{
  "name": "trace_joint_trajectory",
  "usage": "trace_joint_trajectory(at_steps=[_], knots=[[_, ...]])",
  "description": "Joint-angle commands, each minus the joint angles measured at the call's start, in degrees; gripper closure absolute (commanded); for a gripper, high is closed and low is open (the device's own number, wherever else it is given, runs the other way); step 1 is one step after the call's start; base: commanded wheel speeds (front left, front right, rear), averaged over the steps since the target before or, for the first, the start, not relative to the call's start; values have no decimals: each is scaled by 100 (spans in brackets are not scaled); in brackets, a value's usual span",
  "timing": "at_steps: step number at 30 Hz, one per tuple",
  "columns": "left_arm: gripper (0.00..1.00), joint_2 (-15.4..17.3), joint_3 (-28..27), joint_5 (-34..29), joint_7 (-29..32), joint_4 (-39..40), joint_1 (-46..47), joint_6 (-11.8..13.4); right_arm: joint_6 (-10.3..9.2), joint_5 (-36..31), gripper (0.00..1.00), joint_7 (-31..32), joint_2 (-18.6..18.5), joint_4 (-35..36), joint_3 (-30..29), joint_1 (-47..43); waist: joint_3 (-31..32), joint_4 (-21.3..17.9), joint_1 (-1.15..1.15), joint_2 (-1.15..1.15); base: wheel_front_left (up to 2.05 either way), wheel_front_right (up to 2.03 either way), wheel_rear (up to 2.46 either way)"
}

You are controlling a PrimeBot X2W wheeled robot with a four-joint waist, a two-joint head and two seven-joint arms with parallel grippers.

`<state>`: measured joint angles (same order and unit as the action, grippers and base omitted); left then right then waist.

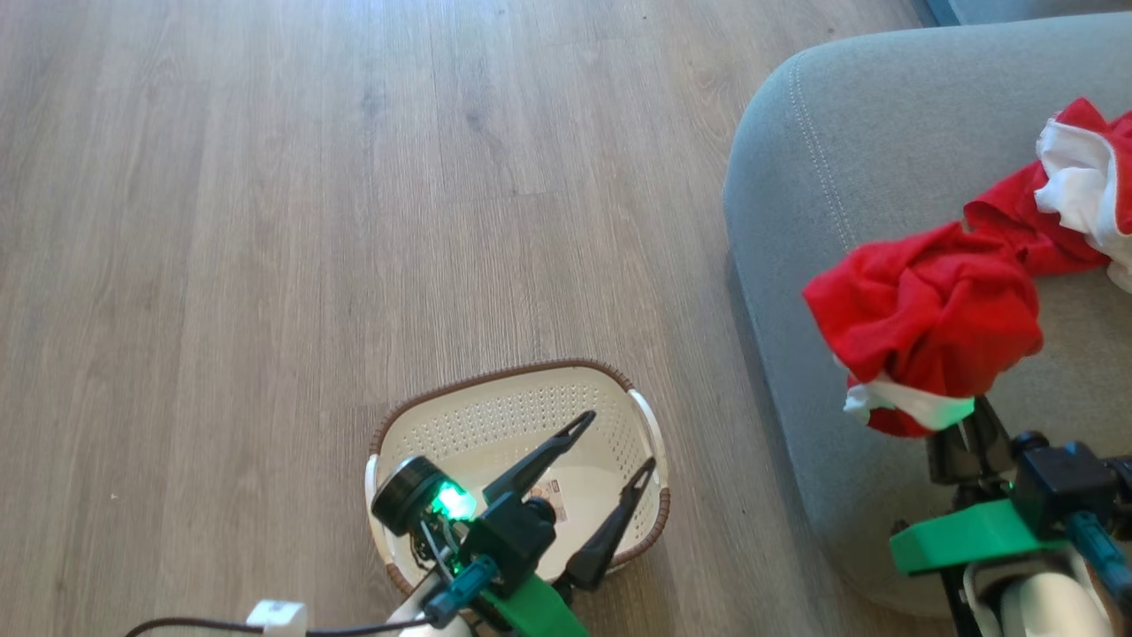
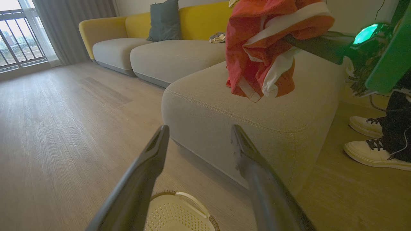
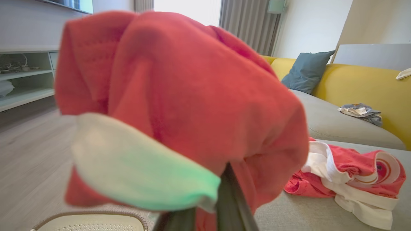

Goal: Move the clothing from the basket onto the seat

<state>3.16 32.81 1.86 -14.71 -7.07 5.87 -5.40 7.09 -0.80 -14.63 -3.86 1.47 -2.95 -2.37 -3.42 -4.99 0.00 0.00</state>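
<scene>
One red garment (image 1: 929,318) hangs bunched at the right, over the grey seat (image 1: 840,159). The other garment (image 1: 1066,199) lies there, upper right. The cream basket (image 1: 513,416) sits empty, bottom middle.

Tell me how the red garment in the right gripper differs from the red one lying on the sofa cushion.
The held garment hangs bunched from the right gripper, jaws shut on it, above the seat; the lying garment rests on that cushion. The held one shows mostly red with little white; the lying one spreads looser, with broad white panels showing. Both are red fabric with white trim.
</scene>
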Motion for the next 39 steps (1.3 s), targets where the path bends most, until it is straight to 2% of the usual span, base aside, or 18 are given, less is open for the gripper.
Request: trace_joint_trajectory(at_steps=[1, 15, 20, 39], knots=[[0, 8, -231, -34, -29, 133, 127, -16, 40, -17, 100, -37, -21, 138, 90, 18, -4, -1, 0, 0, 0, 0, 0], [0, 5, -307, -64, -29, 34, 90, -60, 40, 15, 100, -37, 43, 30, -58, 15, -43, -9, 0, 0, 0, 0, 0], [0, 0, -329, -76, -29, 69, 69, -45, 40, 11, 100, -37, 49, 56, -2, 91, -61, -154, 0, 0, 0, 0, 0], [0, 32, -254, -150, -29, 225, 394, -51, 40, -17, 100, -37, 72, 345, -109, 297, -507, -1550, 0, 0, 0, 0, 0]])
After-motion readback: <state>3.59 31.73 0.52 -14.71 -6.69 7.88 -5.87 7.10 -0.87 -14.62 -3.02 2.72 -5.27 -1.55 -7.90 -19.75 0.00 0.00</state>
